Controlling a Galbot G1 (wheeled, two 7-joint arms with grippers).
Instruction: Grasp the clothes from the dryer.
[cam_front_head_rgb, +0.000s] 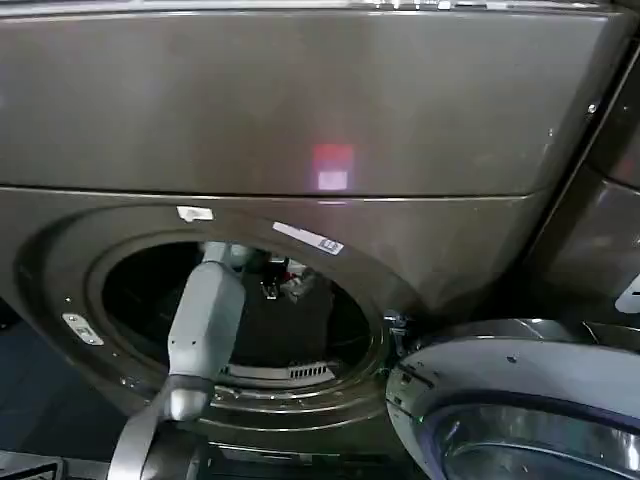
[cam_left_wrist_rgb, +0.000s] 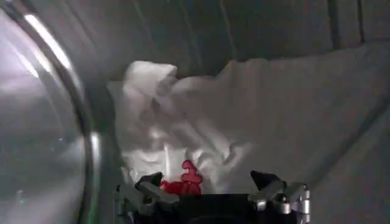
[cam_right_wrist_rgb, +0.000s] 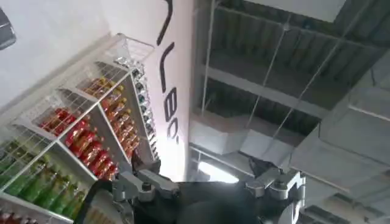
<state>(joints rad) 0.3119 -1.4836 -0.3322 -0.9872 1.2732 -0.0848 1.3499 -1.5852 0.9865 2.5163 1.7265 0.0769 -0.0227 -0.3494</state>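
Observation:
The dryer (cam_front_head_rgb: 300, 120) is a dark bronze-brown front-loader with its round porthole (cam_front_head_rgb: 150, 290) open. My left arm (cam_front_head_rgb: 205, 320) reaches through the porthole into the drum. In the left wrist view the clothes (cam_left_wrist_rgb: 201, 128), a crumpled white bundle, lie against the steel drum wall (cam_left_wrist_rgb: 49, 134). Their small red patch (cam_left_wrist_rgb: 186, 181) sits close in front of the left gripper (cam_left_wrist_rgb: 207, 181). That gripper is open, its fingertips (cam_left_wrist_rgb: 149, 182) wide apart with the fabric just ahead of them. My right gripper (cam_right_wrist_rgb: 203, 167) is open and holds nothing, pointing up at a ceiling.
The dryer's round door (cam_front_head_rgb: 520, 400) hangs open at the lower right, beside the porthole. A neighbouring dark machine (cam_front_head_rgb: 610, 230) stands to the right. The right wrist view shows a shelf of bottles (cam_right_wrist_rgb: 79, 140) and ceiling beams.

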